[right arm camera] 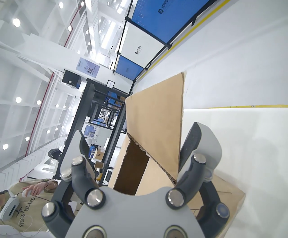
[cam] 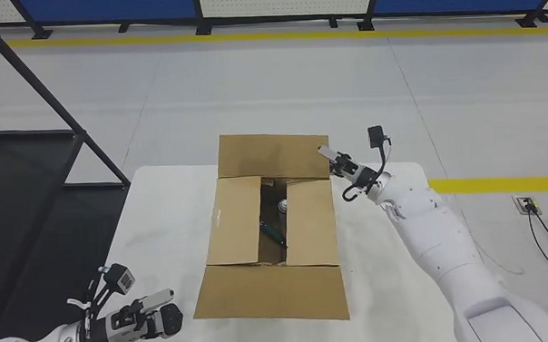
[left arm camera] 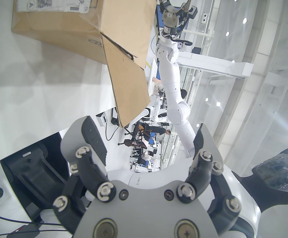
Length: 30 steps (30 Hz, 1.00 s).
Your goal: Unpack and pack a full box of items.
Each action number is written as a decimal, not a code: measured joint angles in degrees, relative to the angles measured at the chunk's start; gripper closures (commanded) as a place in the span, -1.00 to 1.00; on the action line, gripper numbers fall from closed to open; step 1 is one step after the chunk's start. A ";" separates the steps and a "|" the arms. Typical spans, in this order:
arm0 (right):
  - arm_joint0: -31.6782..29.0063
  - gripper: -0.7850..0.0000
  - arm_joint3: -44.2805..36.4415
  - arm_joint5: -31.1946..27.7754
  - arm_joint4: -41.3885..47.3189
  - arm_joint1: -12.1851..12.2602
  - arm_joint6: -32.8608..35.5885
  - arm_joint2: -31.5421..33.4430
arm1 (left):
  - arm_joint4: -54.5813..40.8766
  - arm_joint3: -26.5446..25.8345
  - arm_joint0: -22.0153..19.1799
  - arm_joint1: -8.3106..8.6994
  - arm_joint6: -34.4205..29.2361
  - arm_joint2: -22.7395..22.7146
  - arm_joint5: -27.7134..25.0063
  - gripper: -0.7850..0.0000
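**Box mid-tabletop with side flaps half closed, both end effectors spread**

Cardboard box (cam: pixel 310 226) sits near the middle of the white tabletop (cam: pixel 162 220). Far flap (cam: pixel 272 155) is folded outward, away from the robot. Near flap (cam: pixel 271 291) is folded outward toward the robot. Two side flaps lie over the opening with a narrow gap between them.

Through the gap, a green pen-like item (cam: pixel 274 233) lies inside the box. A small pale round item (cam: pixel 282 205) sits just beyond it, and something dark lies further back, too small to tell what.

Right end effector (cam: pixel 332 157) is at the box's far right corner, by the right edge of the far flap. Its fingers are apart. In the right wrist view the flap's edge runs up between them, close beside one pad (right arm camera: pixel 191 144); contact cannot be told.

Left end effector (left arm camera: pixel 145 126) is at the near left corner of the tabletop, well apart from the box. Its fingers are spread wide and grip nothing. Its wrist view looks past the near flap toward the right arm beyond the box.
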 measured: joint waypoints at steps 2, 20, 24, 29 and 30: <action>0.17 -1.00 0.46 -1.10 1.02 -0.29 1.90 0.10 | -0.28 -0.07 0.15 0.08 0.23 -0.07 -0.17 -1.00; 0.07 -1.00 2.96 -8.21 6.21 0.60 11.83 3.10 | -3.35 0.05 0.25 0.80 1.86 0.88 -1.71 -1.00; -0.57 -1.00 2.25 -9.93 7.37 1.20 14.28 3.97 | -4.67 0.30 -0.06 0.94 2.06 1.03 -1.92 -1.00; -0.87 -1.00 1.11 -10.04 7.53 1.51 16.10 4.23 | -4.00 0.56 -0.35 1.21 1.81 1.73 -1.72 -1.00; -0.81 -1.00 0.85 -9.79 7.11 1.51 15.99 4.10 | -3.96 0.70 -0.41 1.26 1.87 1.86 -1.75 -1.00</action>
